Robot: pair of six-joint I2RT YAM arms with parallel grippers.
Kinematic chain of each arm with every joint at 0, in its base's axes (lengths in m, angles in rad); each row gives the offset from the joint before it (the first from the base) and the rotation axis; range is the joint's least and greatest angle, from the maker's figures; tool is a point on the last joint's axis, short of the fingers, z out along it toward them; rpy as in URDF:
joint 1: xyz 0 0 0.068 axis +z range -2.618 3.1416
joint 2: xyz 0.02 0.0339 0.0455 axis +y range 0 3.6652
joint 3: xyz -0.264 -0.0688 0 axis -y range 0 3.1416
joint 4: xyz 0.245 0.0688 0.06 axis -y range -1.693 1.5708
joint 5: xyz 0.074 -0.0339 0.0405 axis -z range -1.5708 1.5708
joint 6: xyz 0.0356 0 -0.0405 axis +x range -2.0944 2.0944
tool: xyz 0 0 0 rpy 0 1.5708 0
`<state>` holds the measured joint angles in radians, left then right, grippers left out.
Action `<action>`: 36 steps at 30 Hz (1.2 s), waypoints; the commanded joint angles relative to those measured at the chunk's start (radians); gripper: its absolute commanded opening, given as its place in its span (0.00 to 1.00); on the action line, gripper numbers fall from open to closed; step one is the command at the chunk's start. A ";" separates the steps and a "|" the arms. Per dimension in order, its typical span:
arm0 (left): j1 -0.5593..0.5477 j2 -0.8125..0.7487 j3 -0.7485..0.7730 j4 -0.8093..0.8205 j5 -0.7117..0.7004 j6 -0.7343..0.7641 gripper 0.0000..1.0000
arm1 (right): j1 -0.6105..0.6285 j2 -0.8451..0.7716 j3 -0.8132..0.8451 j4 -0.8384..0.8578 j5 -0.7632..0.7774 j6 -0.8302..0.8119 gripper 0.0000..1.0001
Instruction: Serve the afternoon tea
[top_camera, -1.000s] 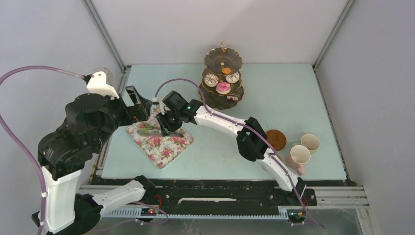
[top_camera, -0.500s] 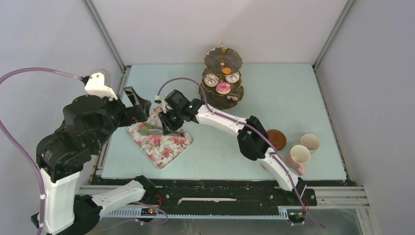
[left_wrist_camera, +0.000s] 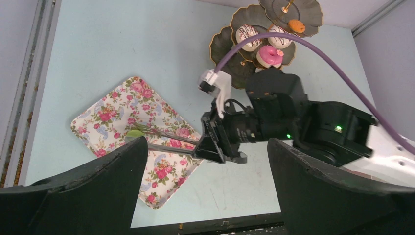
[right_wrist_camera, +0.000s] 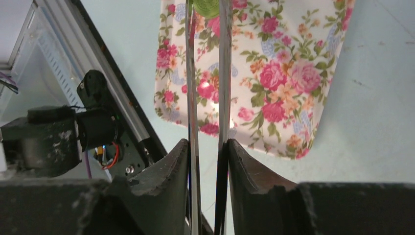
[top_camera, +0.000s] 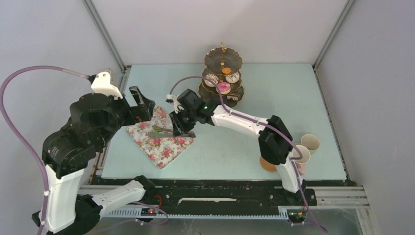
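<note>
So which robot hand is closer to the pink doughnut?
The right one. The right gripper, holding the tongs, is at the flowery cloth's edge, the side toward the pink doughnut on the stand. The left gripper is open, farther away across the cloth.

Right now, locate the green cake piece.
Left wrist view: the green cake piece sits between the tips of the tongs, over the floral cloth, left of the right claw.

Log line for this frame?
left gripper: jaws open, empty | right gripper: jaws shut on tongs | green piece: between tong tips, over floral cloth
</note>
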<state>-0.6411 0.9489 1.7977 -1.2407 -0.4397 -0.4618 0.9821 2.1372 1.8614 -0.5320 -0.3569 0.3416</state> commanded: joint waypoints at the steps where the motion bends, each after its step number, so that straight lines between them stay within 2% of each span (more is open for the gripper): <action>1: -0.006 0.014 0.018 0.033 0.013 0.023 1.00 | -0.010 -0.163 -0.085 0.087 0.027 0.016 0.19; 11: -0.006 0.015 0.001 0.062 0.033 0.032 1.00 | -0.064 -0.426 -0.270 0.093 0.123 0.041 0.17; 21: -0.006 0.002 -0.026 0.067 0.038 0.030 1.00 | -0.197 -0.648 -0.282 0.048 0.202 0.045 0.17; 25: -0.006 0.000 0.004 0.071 0.038 0.028 0.98 | -0.282 -0.701 -0.278 0.044 0.208 0.049 0.17; 28: -0.006 0.000 -0.030 0.075 0.039 0.027 0.98 | -0.349 -0.716 -0.263 0.041 0.205 0.054 0.17; 36: -0.006 -0.009 -0.025 0.073 0.026 0.026 0.98 | -0.491 -0.698 -0.206 0.037 0.164 0.092 0.19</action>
<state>-0.6411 0.9504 1.7748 -1.1915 -0.4118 -0.4511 0.5327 1.4418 1.5837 -0.5167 -0.1772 0.4030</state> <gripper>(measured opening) 0.985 0.334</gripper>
